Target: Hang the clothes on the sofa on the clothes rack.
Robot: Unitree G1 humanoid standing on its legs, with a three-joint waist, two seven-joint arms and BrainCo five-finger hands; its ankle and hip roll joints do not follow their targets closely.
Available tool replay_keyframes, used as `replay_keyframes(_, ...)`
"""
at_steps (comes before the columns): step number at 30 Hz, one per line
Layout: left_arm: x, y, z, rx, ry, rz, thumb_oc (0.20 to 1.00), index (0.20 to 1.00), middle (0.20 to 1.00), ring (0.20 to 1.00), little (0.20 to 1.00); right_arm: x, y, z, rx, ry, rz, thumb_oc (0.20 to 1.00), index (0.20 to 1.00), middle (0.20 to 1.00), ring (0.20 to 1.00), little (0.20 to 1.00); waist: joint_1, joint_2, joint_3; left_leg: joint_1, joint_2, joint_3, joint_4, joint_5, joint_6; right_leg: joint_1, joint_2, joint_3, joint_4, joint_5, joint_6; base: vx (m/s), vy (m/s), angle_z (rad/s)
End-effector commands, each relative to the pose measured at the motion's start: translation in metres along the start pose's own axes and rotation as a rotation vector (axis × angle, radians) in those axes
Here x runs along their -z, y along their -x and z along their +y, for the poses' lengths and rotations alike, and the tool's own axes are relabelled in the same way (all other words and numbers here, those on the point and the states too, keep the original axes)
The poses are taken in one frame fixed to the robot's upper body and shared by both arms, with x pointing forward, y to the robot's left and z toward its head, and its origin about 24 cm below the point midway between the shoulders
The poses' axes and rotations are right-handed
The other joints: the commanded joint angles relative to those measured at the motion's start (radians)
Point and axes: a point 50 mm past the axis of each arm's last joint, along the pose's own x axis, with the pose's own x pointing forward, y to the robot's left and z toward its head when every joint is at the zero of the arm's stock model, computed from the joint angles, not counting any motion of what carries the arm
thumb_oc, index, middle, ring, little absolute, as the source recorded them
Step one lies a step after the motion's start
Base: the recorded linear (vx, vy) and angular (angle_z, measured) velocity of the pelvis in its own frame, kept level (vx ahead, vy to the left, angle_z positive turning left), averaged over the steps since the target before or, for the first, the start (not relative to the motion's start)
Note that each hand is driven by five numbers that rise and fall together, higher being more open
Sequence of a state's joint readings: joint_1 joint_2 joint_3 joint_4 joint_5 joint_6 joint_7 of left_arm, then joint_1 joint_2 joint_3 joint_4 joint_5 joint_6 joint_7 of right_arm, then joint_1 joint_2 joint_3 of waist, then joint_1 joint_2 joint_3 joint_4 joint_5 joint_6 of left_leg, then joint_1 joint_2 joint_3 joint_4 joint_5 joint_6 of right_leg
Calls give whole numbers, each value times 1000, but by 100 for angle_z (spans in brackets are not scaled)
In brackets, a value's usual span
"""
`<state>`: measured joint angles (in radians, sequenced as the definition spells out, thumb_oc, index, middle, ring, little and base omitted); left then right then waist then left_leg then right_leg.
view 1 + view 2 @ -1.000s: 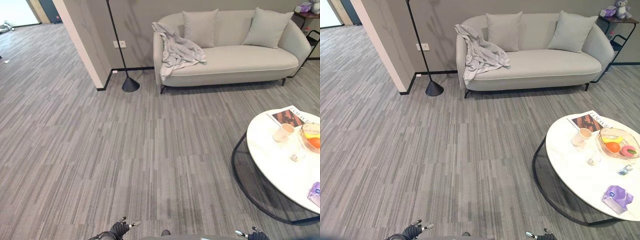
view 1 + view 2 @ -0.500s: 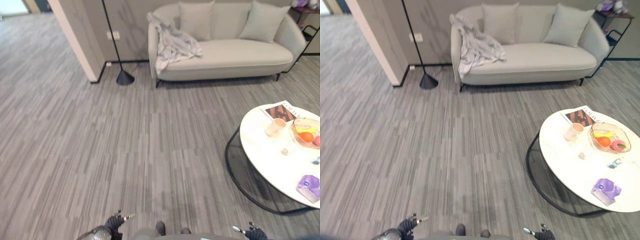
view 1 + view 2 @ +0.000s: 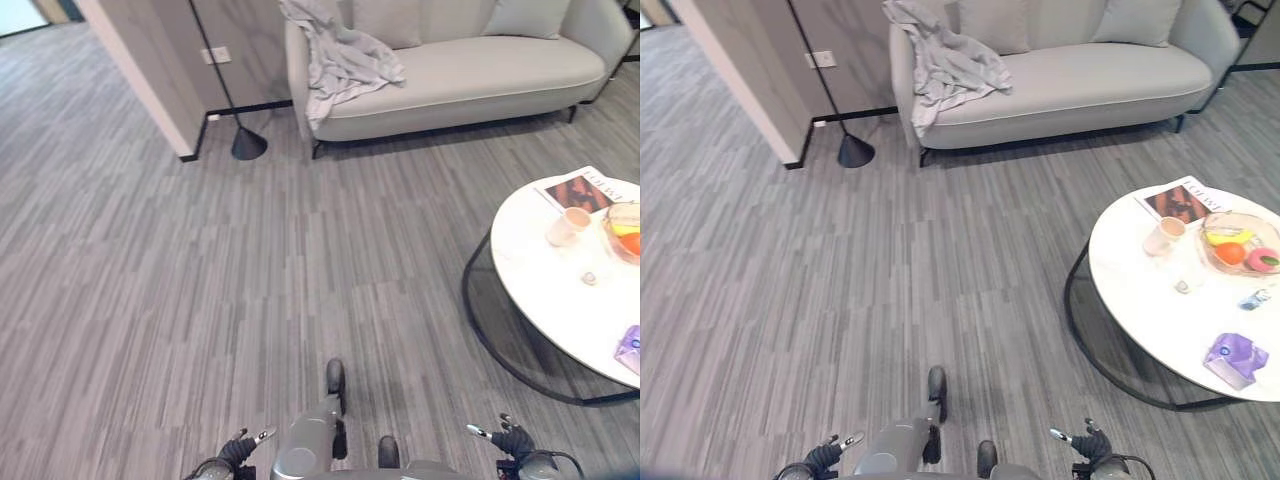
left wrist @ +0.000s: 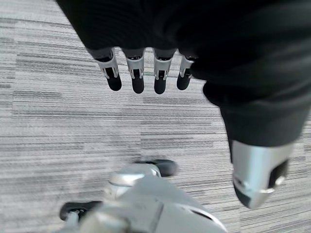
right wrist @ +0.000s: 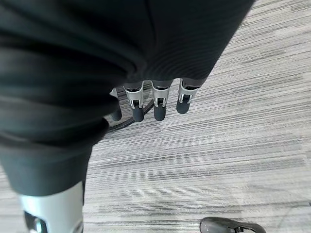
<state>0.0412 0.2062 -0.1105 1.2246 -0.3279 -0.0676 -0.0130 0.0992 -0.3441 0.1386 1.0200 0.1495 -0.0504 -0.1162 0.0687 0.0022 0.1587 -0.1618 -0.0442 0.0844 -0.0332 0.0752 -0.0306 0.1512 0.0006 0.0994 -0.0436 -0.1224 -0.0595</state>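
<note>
A light grey garment (image 3: 341, 58) lies crumpled over the left arm and seat of a pale sofa (image 3: 480, 78) at the far side of the room; it shows too in the right eye view as the garment (image 3: 946, 62). My left hand (image 3: 237, 454) hangs low at the bottom edge, far from the sofa, fingers relaxed and holding nothing. In its wrist view the left hand's fingers (image 4: 137, 75) point straight over bare floor. My right hand (image 3: 508, 440) hangs at the bottom right, its fingers (image 5: 160, 103) straight and empty.
A round white coffee table (image 3: 1140, 305) on a black frame stands at the right, bearing a cup (image 3: 1162, 237), a magazine, a fruit bowl (image 3: 1237, 248) and a purple pack. A black floor lamp (image 3: 238, 135) stands left of the sofa by a wall corner (image 3: 160, 100). Grey striped carpet lies between.
The camera has tilted down and moved forward, so the sofa sits higher in view. Both hands stay low and empty.
</note>
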Motion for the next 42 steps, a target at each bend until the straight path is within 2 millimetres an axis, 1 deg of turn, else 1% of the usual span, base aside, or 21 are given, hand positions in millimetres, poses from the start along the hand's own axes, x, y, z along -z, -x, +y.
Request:
replay_keyframes(1,-11,2,13,-11,-54,-65,1000,1000,1000,1000,1000,-2,1,-12,10,46,-34,1000,1000,1000,1000,1000,40,-47,-56,-29,-55,-3,-19,71,48,95,-98,48,207,98,198,499,177,-24)
replay_keyframes(2,-17,2,15,-8,-55,-89,1000,1000,1000,1000,1000,-11,-1,-18,25,31,-52,1000,1000,1000,1000,1000,41,-40,-43,22,-72,-5,-12,30,75,7,-122,35,419,268,231,372,140,-31)
replay_keyframes(3,-17,2,15,-8,-55,-89,1000,1000,1000,1000,1000,-11,-1,-18,25,31,-53,1000,1000,1000,1000,1000,44,-37,-45,18,-68,-4,-11,30,74,2,-118,38,418,271,230,317,154,-38)
replay_keyframes(4,-20,2,16,-13,-55,-97,1000,1000,1000,1000,1000,-16,-3,-20,35,21,-63,1000,1000,1000,1000,1000,36,-25,-32,59,-67,-11,-21,13,88,-57,-123,27,537,350,227,223,132,-33)
replay_keyframes(6,-21,2,17,-15,-60,-97,1000,1000,1000,1000,1000,-18,-3,-21,43,11,-71,1000,1000,1000,1000,1000,26,-7,-23,95,-62,-16,-32,-2,99,-103,-121,7,618,379,213,287,160,2)
replay_keyframes(7,-27,1,17,-14,-68,-111,1000,1000,1000,1000,1000,-20,-3,-21,49,-1,-77,1000,1000,1000,1000,1000,-8,37,-8,160,-40,-49,-52,-28,114,-239,-127,-54,746,288,174,486,141,43)
replay_keyframes(8,-32,1,15,-11,-72,-127,1000,1000,1000,1000,1000,-17,-2,-21,53,-10,-73,1000,1000,1000,1000,1000,-44,58,8,217,-30,-76,-54,-64,109,-319,-146,-124,651,200,156,606,126,62)
replay_keyframes(10,-36,0,14,-11,-80,-141,1000,1000,1000,1000,1000,-15,-2,-24,58,-14,-65,1000,1000,1000,1000,1000,-76,57,27,268,-32,-95,-54,-101,94,-361,-137,-162,473,175,160,578,-114,62)
replay_keyframes(11,-41,0,12,-7,-96,-155,1000,1000,1000,1000,1000,-12,-2,-25,64,-19,-53,1000,1000,1000,1000,1000,-112,40,43,332,-45,-136,-54,-154,75,-379,-101,-154,190,218,191,627,-219,49)
replay_keyframes(13,-40,-1,10,-4,-104,-154,1000,1000,1000,1000,1000,-6,-1,-24,69,-31,-26,1000,1000,1000,1000,1000,-133,19,44,371,-55,-157,-54,-188,60,-406,-81,-151,1,282,228,536,-181,79)
replay_keyframes(16,-37,-1,5,8,-88,-145,1000,1000,1000,1000,1000,1,0,-24,75,-44,2,1000,1000,1000,1000,1000,-151,19,43,419,-30,-175,-54,-227,38,-446,-61,-165,-44,308,250,401,-163,105)
replay_keyframes(18,-29,-2,-1,25,-96,-118,1000,1000,1000,1000,1000,13,3,-25,75,-37,34,1000,1000,1000,1000,1000,-163,15,11,447,4,-200,-54,-256,30,-404,-52,-154,-44,337,218,576,-369,71)
replay_keyframes(22,-29,-2,-5,22,-86,-115,1000,1000,1000,1000,1000,20,6,-31,91,-37,50,1000,1000,1000,1000,1000,-178,45,-17,433,94,-219,62,-152,-25,-340,-10,-120,-20,313,173,446,-330,58)
replay_keyframes(25,-32,-2,-7,35,-90,-122,1000,1000,1000,1000,1000,17,6,-38,110,-57,31,1000,1000,1000,1000,1000,-176,36,-12,312,133,-187,374,-12,-60,-237,4,-134,-29,244,122,345,-333,31)
replay_keyframes(27,-34,-2,-8,40,-88,-129,1000,1000,1000,1000,1000,13,5,-46,135,-70,15,1000,1000,1000,1000,1000,-165,18,7,223,162,-141,567,64,-36,-170,8,-134,-41,210,90,265,-343,13)
replay_keyframes(30,-37,-2,-8,39,-104,-131,1000,1000,1000,1000,1000,0,2,-54,163,-62,-15,1000,1000,1000,1000,1000,-128,-1,29,92,146,-77,680,4,-3,-105,11,-110,-44,170,73,227,-216,-13)
replay_keyframes(32,-39,-2,-8,41,-107,-138,1000,1000,1000,1000,1000,-6,2,-57,167,-61,-33,1000,1000,1000,1000,1000,-113,-10,30,34,126,-54,656,-20,1,-87,3,-104,-44,158,77,260,-77,-66)
replay_keyframes(34,-41,-2,-10,43,-109,-149,1000,1000,1000,1000,1000,-22,-1,-55,150,-44,-92,1000,1000,1000,1000,1000,-68,-1,41,-26,70,3,379,-53,8,-21,13,-84,-44,121,91,361,-19,-55)
replay_keyframes(35,-41,-2,-10,43,-109,-149,1000,1000,1000,1000,1000,-22,-1,-55,150,-44,-92,1000,1000,1000,1000,1000,-68,-4,41,-24,68,4,371,-48,8,-23,11,-84,-44,122,91,401,26,-17)
replay_keyframes(36,-38,-2,-10,44,-96,-146,1000,1000,1000,1000,1000,-27,-2,-51,136,-30,-112,1000,1000,1000,1000,1000,-39,26,32,-41,39,1,160,14,-1,13,43,-66,-44,97,97,279,18,-38)
replay_keyframes(42,-19,0,1,15,-47,-90,1000,1000,1000,1000,1000,-23,-2,-26,59,11,-94,1000,1000,1000,1000,1000,15,49,5,-94,17,123,-54,103,-9,147,71,8,-44,7,84,502,29,-43)
